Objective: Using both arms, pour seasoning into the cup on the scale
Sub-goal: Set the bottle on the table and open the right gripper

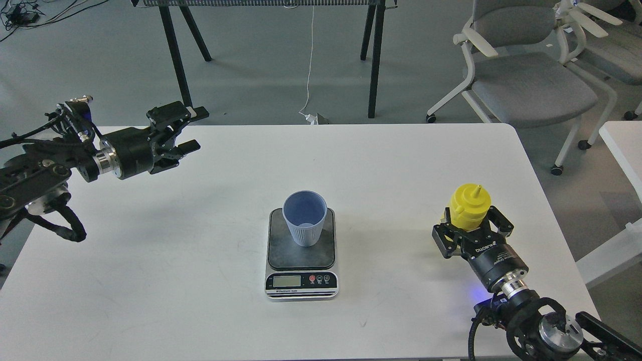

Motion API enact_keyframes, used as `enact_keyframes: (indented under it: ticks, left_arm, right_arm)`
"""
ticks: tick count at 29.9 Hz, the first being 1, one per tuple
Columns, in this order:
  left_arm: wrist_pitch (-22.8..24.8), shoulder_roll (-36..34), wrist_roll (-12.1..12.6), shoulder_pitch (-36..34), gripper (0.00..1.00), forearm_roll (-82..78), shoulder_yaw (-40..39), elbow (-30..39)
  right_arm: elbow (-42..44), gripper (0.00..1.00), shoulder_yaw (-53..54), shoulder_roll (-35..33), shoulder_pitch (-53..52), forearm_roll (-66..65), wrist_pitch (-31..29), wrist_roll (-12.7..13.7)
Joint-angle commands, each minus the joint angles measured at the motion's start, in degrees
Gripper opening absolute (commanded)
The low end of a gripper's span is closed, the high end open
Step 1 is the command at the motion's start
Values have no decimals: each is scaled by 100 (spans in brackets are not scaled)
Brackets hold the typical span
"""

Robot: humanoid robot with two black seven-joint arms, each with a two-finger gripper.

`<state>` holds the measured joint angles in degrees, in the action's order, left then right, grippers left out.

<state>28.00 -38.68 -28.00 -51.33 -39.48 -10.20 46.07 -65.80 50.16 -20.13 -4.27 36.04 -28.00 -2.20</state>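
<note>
A light-blue ribbed cup [304, 220] stands upright on the dark platform of the scale [281, 253] at the middle of the white table [200, 291]. The cup looks empty. My right gripper [471, 231] is shut on the yellow seasoning bottle [469, 204], which is upright with its nozzle up, low over the table's right part, well to the right of the cup. The bottle's base is off the table. My left gripper [193, 129] is open and empty over the table's far left corner.
Grey office chairs [521, 75] stand beyond the table's far right corner. Black table legs [373, 60] and a white cable [308, 65] are on the floor behind. A second white table's edge [624, 145] is at the right.
</note>
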Motion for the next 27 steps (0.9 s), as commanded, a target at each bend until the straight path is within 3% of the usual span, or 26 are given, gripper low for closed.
enact_keyframes:
  ticks: [1, 12, 19, 20, 23, 27]
  left_arm:
    - [0, 1, 0, 1, 99, 2, 0, -1]
    - [0, 27, 0, 9, 99, -7, 0, -1]
    - [0, 27, 0, 27, 99, -7, 9, -1]
    - [0, 27, 0, 27, 99, -7, 9, -1]
    - [0, 19, 0, 27, 99, -7, 0, -1]
    - [0, 1, 0, 27, 99, 2, 0, -1]
  right_arm:
    - [49, 8, -94, 53, 5, -53, 0, 0]
    - [234, 28, -182, 247, -47, -299, 0, 0]
    - [190, 47, -182, 247, -47, -299, 0, 0]
    - [173, 54, -182, 247, -47, -299, 0, 0]
    - [146, 94, -182, 238, -30, -308, 0, 0]
    - [129, 98, -191, 221, 23, -316, 0, 0]
